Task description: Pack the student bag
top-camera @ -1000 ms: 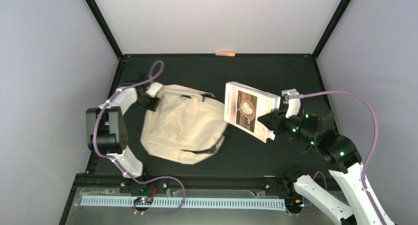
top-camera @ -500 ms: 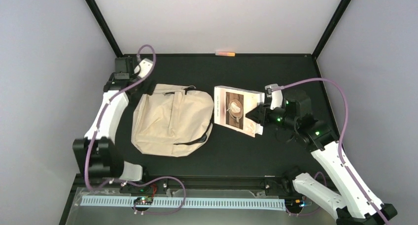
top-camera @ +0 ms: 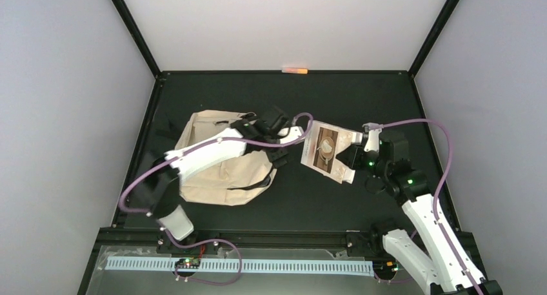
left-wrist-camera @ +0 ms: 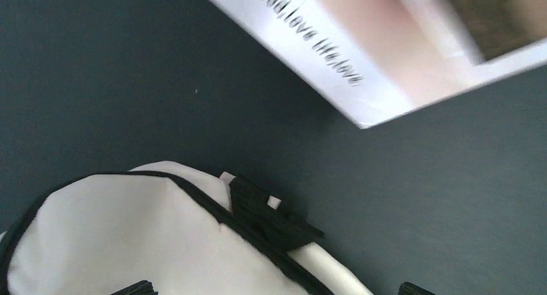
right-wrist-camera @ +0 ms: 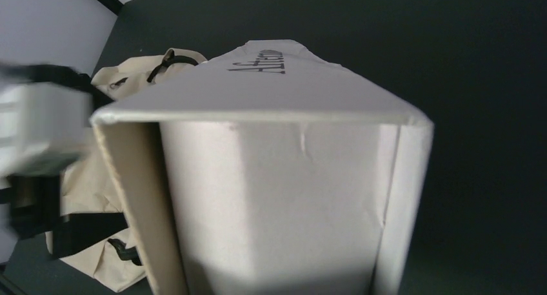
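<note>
Packing's barely begun, judging by this: the bag (top-camera: 219, 172) is laid flat at about 9 o'clock on the table (top-camera: 361, 95), while the book (top-camera: 326, 150) is held outside it at its 3 o'clock, clamped at one end by the right gripper (top-camera: 351, 161). The left arm (top-camera: 206, 152) is stretched across the bag toward 2 o'clock, with the left gripper (top-camera: 282, 146) spread wide and empty above the bag's top edge.

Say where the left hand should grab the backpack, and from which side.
The black tab sticking out of the backpack's dark-zippered edge, on the end facing the book. Come down from above: it lies flat and limp, so that tab is probably the easiest pinch.
</note>
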### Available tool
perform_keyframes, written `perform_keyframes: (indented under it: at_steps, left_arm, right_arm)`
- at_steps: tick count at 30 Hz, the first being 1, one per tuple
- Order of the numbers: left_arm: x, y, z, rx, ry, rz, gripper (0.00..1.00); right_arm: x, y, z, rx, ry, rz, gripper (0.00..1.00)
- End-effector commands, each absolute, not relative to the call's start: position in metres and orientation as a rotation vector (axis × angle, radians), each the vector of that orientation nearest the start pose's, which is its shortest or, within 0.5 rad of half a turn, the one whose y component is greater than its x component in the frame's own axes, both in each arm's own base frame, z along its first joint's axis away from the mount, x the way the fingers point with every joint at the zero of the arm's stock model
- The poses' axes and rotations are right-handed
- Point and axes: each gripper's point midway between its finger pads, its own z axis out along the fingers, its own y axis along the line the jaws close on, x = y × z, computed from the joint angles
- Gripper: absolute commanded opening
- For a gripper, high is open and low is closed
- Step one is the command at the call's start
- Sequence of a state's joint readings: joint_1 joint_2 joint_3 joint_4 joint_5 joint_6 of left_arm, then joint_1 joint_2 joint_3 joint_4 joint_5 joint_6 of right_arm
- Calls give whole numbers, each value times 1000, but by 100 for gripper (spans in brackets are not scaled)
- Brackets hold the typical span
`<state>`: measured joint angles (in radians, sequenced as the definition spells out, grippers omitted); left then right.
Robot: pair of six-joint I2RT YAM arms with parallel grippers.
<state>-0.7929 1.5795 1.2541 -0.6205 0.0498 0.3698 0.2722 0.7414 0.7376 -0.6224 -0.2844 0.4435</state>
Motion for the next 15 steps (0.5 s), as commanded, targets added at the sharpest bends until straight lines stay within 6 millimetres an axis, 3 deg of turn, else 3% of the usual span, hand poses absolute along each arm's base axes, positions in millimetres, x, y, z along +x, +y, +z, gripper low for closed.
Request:
perform_keyframes:
  at_steps: [1, 4, 8, 13, 15]
  left_arm:
    - [327, -301, 121, 1346, 2247, 46, 99]
    - [345, -303, 100, 1349, 2262, 162, 99]
    - [366, -291, 110, 1282, 2183, 322, 97]
    - [374, -270, 114, 1247, 2178, 394, 76]
    - [374, -259, 109, 1241, 2215, 403, 74]
  right_arm:
    - [248, 113, 218, 11, 2193, 669, 27]
    - [249, 113, 215, -10, 2204, 658, 27]
    - [249, 114, 212, -35, 2213, 647, 27]
    - [252, 116, 211, -54, 2205, 648, 27]
    - [254, 118, 212, -59, 2202, 660, 27]
